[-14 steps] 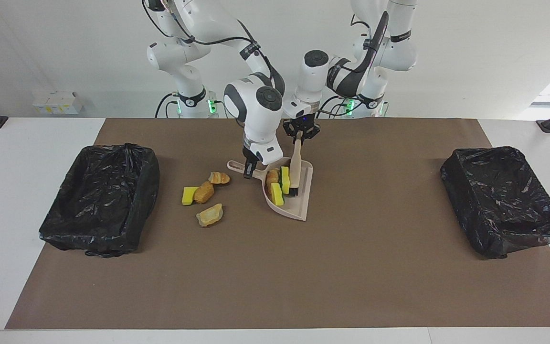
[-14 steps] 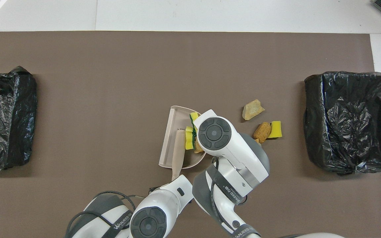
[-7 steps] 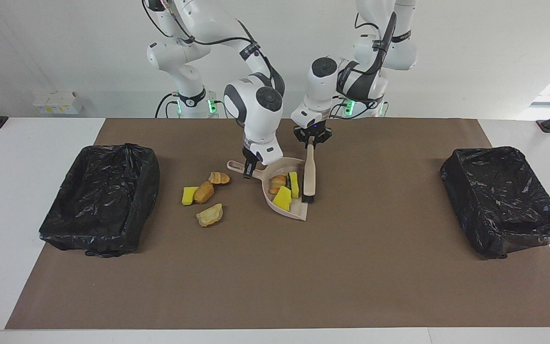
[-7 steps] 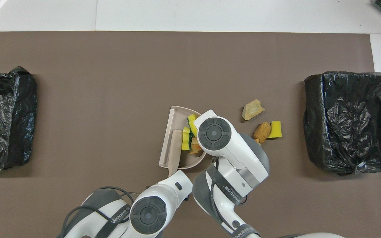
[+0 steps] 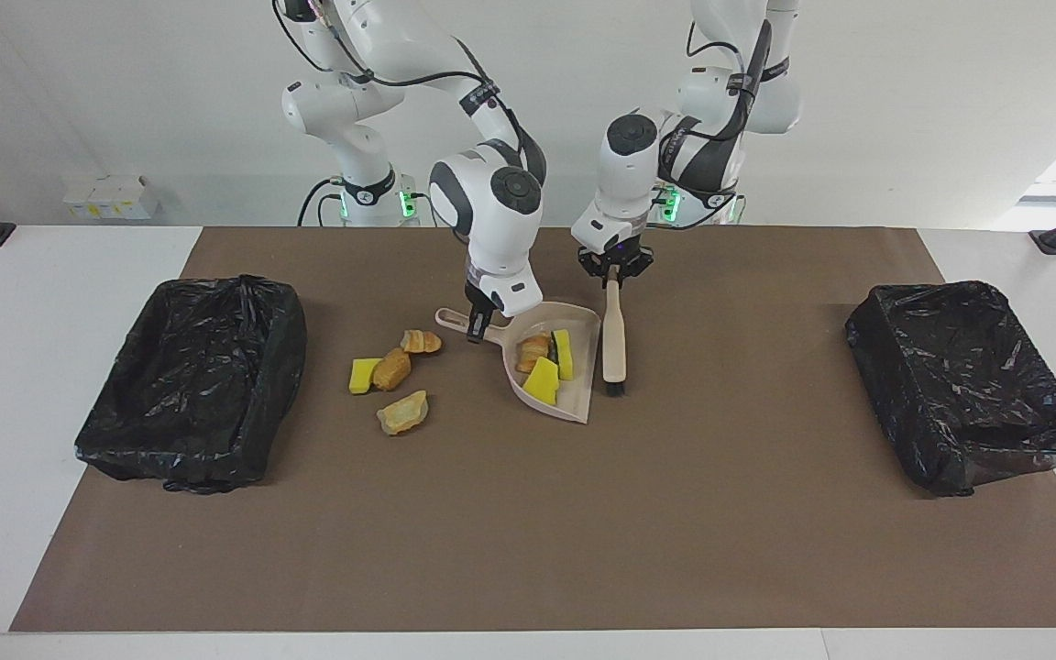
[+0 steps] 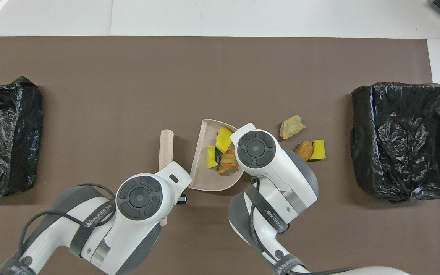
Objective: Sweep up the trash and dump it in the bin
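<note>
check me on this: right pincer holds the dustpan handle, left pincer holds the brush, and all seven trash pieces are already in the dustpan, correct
Not quite. Only three pieces lie in the dustpan; four trash pieces sit on the mat beside it, toward the right arm's end, as the facing view shows. The rest holds: the right pincer holds the dustpan handle and the left pincer holds the brush.

Brown-matted table (image 5: 528,532) bears two bins (image 5: 193,380), dustpan (image 5: 574,403), trash (image 5: 402,412).

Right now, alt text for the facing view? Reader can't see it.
Two robot arms work mid-table: the right tool grips the handle of a beige dustpan holding three trash pieces, while the left tool holds a brush roughly level beside the pan. Four more pieces lie on the brown mat toward one of two black-lined bins.
</note>
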Tool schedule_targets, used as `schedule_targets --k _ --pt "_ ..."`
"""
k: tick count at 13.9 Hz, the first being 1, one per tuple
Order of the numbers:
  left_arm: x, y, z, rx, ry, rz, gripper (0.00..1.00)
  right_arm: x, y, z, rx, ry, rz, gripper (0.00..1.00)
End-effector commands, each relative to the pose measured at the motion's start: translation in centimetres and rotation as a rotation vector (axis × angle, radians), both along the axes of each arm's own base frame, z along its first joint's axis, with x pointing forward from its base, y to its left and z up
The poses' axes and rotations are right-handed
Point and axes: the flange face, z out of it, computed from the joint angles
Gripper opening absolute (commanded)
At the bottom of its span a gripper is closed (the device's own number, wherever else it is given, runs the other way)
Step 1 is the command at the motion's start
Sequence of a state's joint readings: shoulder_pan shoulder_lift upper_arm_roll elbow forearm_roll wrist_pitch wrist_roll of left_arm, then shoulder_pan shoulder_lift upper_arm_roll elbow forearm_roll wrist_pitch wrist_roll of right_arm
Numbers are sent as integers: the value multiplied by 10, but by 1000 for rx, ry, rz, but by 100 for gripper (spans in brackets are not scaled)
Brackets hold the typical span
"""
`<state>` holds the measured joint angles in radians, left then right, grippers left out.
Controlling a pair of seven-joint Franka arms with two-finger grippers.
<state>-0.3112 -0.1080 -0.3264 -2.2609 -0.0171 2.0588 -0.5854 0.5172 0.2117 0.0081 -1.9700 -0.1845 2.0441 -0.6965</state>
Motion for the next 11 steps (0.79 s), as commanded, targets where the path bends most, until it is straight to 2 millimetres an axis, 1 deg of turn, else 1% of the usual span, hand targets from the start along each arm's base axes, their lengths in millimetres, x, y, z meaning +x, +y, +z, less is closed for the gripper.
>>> schedule_targets --k 1,3,4,5,6,8,10,11 --pt "12 9 18 15 -3 7 0 4 -30 37 25 -38 12 0" --pt "16 13 17 14 -3 15 0 11 -49 57 48 -53 16 0" --pt "15 14 16 15 -2 23 0 14 -59 65 61 -57 17 0" --pt "12 16 15 13 1 29 0 20 -76 73 74 -62 -2 0" --pt "6 15 11 10 9 30 0 26 -98 83 77 -62 -13 0" --pt "-7 8 9 -41 20 46 0 44 -148 108 74 -50 -10 0" --pt "-28 -8 5 -101 25 48 0 56 -199 135 96 -34 -31 0" --pt "-47 -21 0 -116 21 32 0 61 -231 148 111 -23 -43 0"
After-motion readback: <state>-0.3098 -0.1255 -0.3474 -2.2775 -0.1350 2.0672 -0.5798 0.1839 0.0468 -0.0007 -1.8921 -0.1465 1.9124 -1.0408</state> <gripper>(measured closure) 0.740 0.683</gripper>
